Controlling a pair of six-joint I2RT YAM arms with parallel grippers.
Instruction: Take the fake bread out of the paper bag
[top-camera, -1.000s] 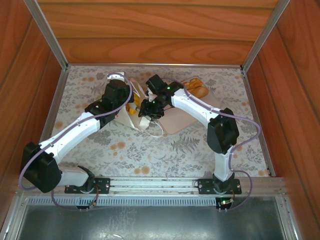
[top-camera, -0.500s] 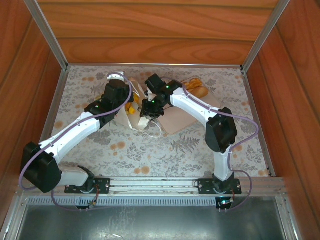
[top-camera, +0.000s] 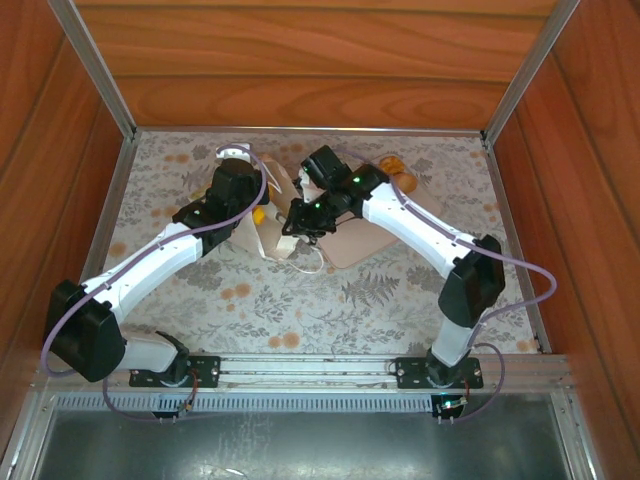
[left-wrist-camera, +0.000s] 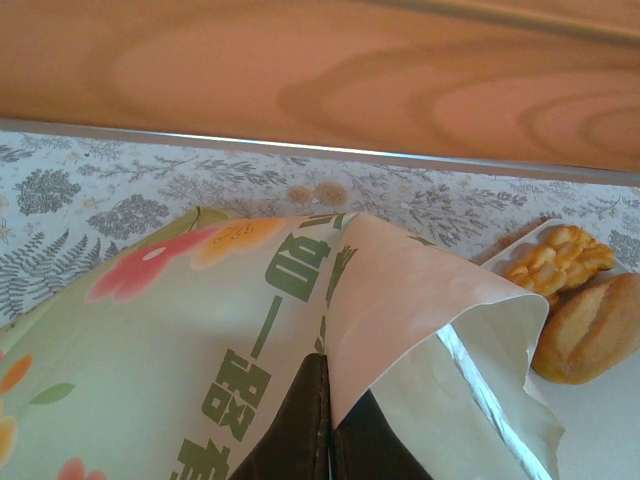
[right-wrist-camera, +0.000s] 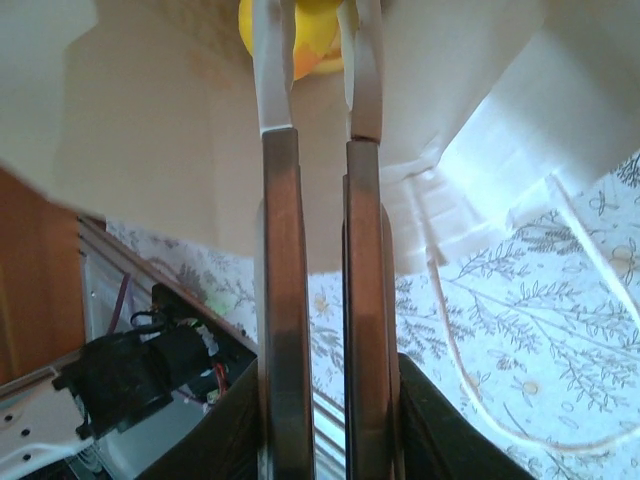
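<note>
The white paper bag (top-camera: 268, 238) lies on the table with its mouth toward the right arm; its green lettering and red flower print (left-wrist-camera: 250, 340) show in the left wrist view. My left gripper (left-wrist-camera: 328, 420) is shut on the bag's upper paper edge, holding the mouth up. My right gripper (right-wrist-camera: 315, 25) reaches inside the bag, its fingers a narrow gap apart. A yellow-orange piece of fake bread (right-wrist-camera: 300, 45) lies at its fingertips; contact is unclear. It shows in the bag mouth (top-camera: 258, 213). A braided loaf (left-wrist-camera: 555, 258) and an oblong roll (left-wrist-camera: 592, 328) rest on the beige tray.
The beige square tray (top-camera: 352, 243) lies right of the bag, with bread at its far corner (top-camera: 396, 170). A thin white cord handle (right-wrist-camera: 470, 370) loops over the floral table cover. Wooden walls enclose the table on three sides.
The right arm's elbow has swung out to the right while its gripper stayed at the bag mouth. The left arm has held still on the bag.
</note>
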